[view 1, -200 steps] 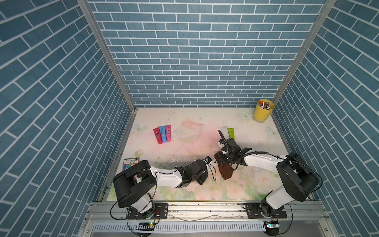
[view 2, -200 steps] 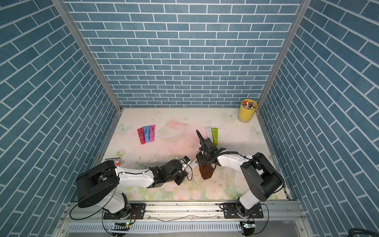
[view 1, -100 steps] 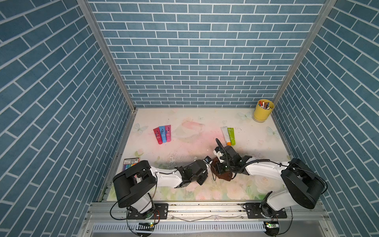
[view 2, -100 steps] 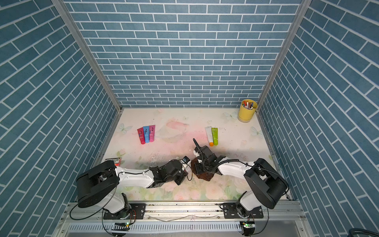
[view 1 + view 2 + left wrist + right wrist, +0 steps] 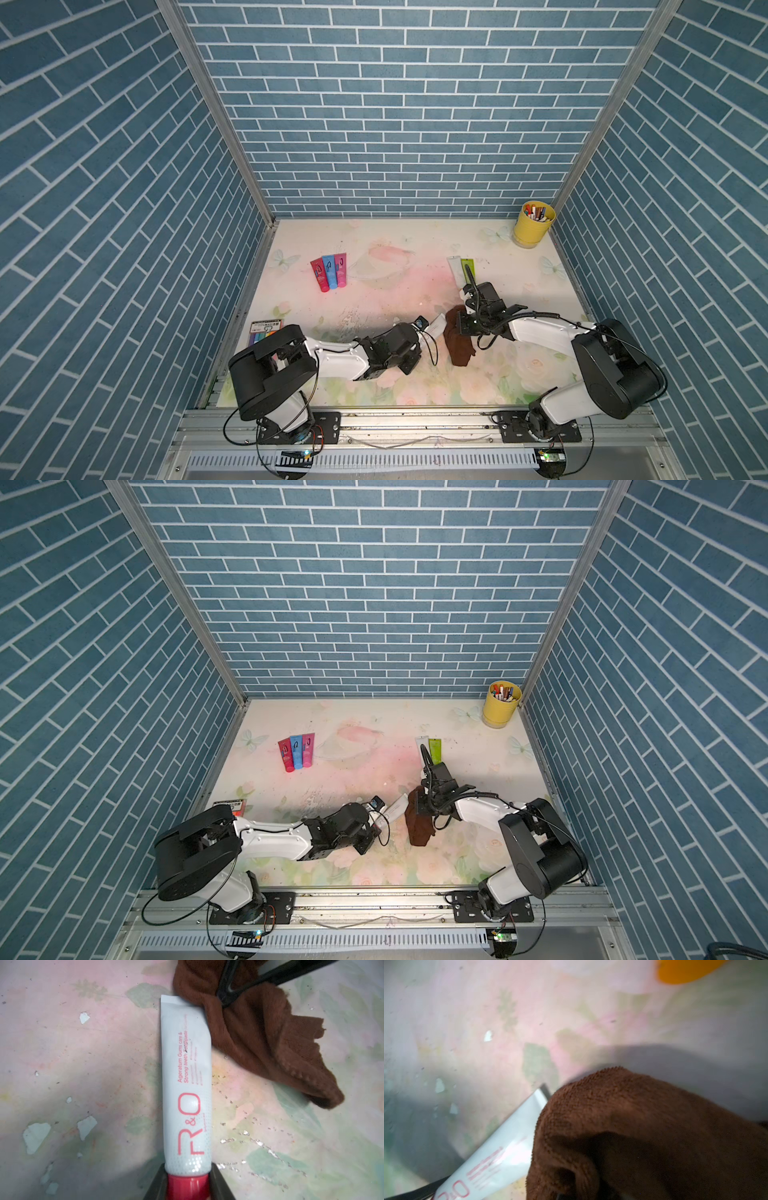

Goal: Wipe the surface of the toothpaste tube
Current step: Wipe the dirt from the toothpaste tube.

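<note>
At the left edge of the floral table [image 5: 395,286] a marker pack [image 5: 266,330] is lying flat, and behind it three small tubes [image 5: 329,272], red, blue and pink, are lying side by side. We are pinching the red cap [image 5: 188,1188] of the toothpaste tube [image 5: 186,1084] in our left gripper [image 5: 187,1176]. The white tube is pointing toward the right arm, near the table's front centre. Our right gripper [image 5: 460,328] is clamping a brown cloth [image 5: 259,1039], which is touching the tube's crimped end and draping onto the table. Behind it a white and green pair of tubes [image 5: 457,268] is lying together, and a yellow cup [image 5: 533,226] of pens is standing in the far right corner.
</note>
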